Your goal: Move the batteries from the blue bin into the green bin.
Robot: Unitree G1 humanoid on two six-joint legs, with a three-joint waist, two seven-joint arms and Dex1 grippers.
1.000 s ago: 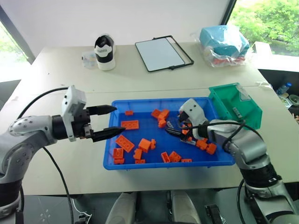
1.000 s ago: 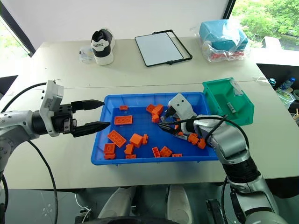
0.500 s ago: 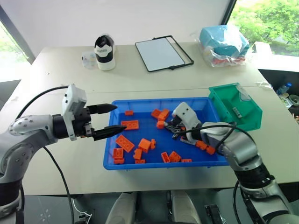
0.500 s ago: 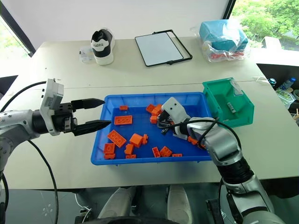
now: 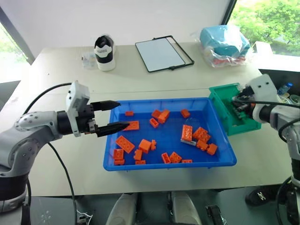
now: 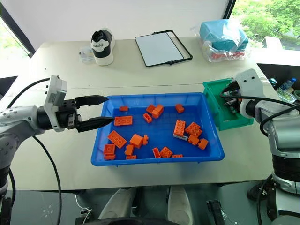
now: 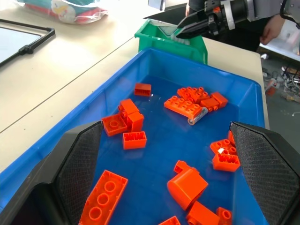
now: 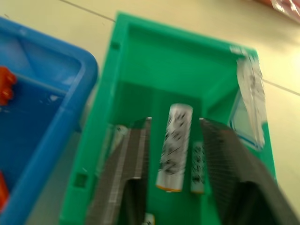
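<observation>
1. The right gripper (image 8: 174,154) hangs over the green bin (image 8: 140,70), fingers apart, with 1 battery (image 8: 174,146) between them; whether they grip it cannot be told.
2. At least 2 other batteries lie in that bin.
3. 1 silvery battery (image 7: 198,115) remains in the blue bin (image 5: 168,165), beside orange bricks (image 5: 186,133).
4. The left gripper (image 5: 114,115) hovers wide and empty at the blue bin's left edge.
5. Judged from this, most transfers look done.
</observation>
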